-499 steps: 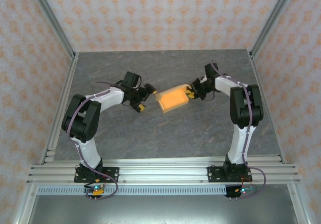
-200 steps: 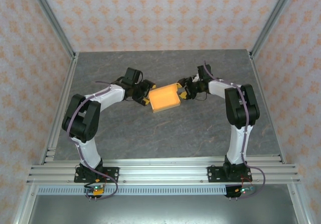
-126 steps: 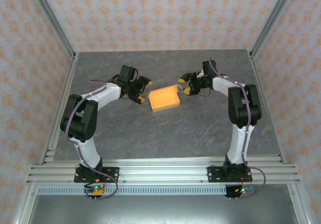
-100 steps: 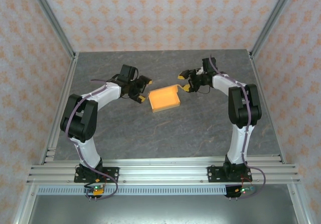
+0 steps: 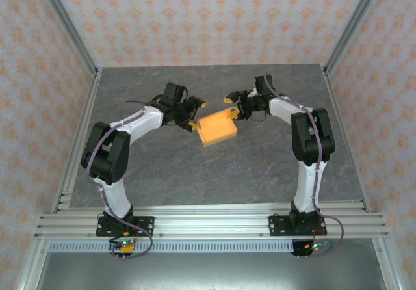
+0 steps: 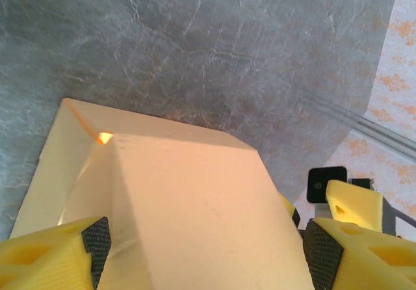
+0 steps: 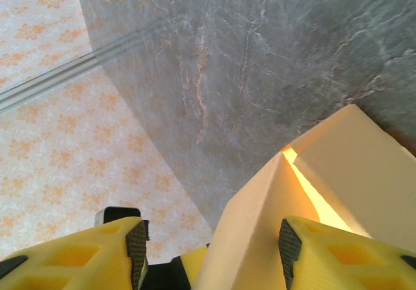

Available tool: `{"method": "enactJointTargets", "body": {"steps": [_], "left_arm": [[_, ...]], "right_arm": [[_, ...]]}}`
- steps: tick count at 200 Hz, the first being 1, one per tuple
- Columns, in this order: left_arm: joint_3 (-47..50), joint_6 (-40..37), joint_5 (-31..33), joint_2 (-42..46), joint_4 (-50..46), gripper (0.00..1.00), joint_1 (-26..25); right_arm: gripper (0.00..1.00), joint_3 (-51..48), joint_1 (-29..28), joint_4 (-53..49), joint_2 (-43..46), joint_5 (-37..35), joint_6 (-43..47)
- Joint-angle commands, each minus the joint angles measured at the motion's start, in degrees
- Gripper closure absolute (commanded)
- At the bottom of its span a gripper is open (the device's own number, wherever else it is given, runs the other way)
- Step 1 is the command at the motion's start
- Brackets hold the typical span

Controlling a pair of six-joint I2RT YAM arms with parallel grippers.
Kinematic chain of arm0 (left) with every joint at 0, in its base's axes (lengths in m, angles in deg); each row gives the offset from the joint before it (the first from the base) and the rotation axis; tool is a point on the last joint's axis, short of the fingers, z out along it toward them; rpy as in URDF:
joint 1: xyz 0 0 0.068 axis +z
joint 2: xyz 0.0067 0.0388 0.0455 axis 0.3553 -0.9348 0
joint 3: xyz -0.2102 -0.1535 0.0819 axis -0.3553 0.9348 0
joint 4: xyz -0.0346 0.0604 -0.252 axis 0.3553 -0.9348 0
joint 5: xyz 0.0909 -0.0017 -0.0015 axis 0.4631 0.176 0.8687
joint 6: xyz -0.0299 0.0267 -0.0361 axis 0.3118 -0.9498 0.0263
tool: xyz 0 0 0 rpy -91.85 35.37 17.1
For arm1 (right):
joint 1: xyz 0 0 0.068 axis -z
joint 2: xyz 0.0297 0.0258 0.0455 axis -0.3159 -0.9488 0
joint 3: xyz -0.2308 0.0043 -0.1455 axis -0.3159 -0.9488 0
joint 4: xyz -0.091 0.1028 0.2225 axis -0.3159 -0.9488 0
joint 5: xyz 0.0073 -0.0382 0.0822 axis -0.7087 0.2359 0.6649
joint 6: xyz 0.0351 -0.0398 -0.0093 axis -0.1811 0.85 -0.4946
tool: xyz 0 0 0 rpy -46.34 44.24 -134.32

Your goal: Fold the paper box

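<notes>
The paper box lies on the counter, a little far of centre and between the two arms. It already reads as a shallow rectangular body rather than a flat sheet. The left wrist view shows a broad flat panel standing raised, with the top still open. A slanted side panel runs along its left, and a bright spot glows at the fold at the far corner. The right wrist view shows a lit seam where two panels meet but do not quite close. I judge the main folds to be made. What is left is pressing the top panel down and seating the end flaps or tabs, though the tabs themselves are not visible.

The left arm reaches in from the left with its wrist turned toward the box. The left hand has its jaws spread wide, one on either side of the box's left end. Whether the pads touch the cardboard is unclear.

The right arm bends in from the right toward the box's far right corner. The right hand is open. A raised edge of the box stands between its fingers, close to one and clear of the other, so nothing is gripped.
</notes>
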Motion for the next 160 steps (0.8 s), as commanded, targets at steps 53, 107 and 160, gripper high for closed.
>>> {"method": "enactJointTargets", "body": {"steps": [53,107,160], "left_arm": [[0.0,2.7,-0.4,-1.9,3.6,0.19,-2.4],[1.9,-5.9,1.1,-2.5,0.9,0.39,-2.4],[0.1,-17.9,4.1,-1.5,-4.1,0.49,-2.6]], "right_arm": [[0.45,-1.6,-0.8,1.5,0.6,1.5,-1.3],[0.41,2.6,0.7,-17.0,1.3,-4.6,14.2],[0.38,3.4,5.0,-22.8,2.7,-5.1,19.0]]}}
